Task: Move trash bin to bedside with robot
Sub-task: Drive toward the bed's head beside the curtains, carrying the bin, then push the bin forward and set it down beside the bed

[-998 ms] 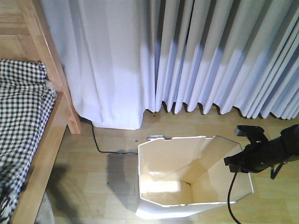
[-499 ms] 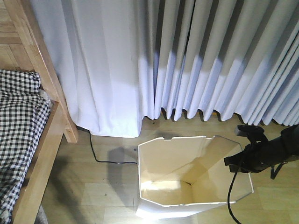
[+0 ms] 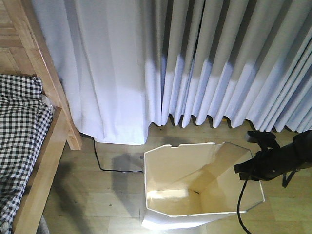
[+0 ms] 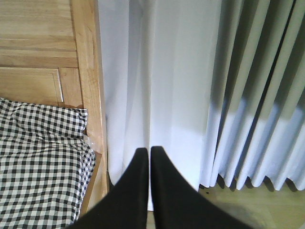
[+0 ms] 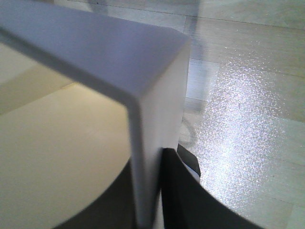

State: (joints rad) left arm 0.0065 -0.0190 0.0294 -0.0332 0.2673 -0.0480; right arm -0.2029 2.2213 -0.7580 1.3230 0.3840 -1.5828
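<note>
One white faceted plastic trash bin [image 3: 178, 168], on the floor [image 3: 97, 197] right of the light wooden checked-bedding bed [image 3: 46, 156], apart from it. My right claw [image 5: 148, 200] pinches its right rim wall; my left claw [image 4: 148, 160] closed, empty.

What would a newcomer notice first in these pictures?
The white trash bin stands open on the wooden floor at lower centre, its rim pinched by the right gripper. Pale pleated curtains fill the background, and the bed with checked bedding sits at far left.
</note>
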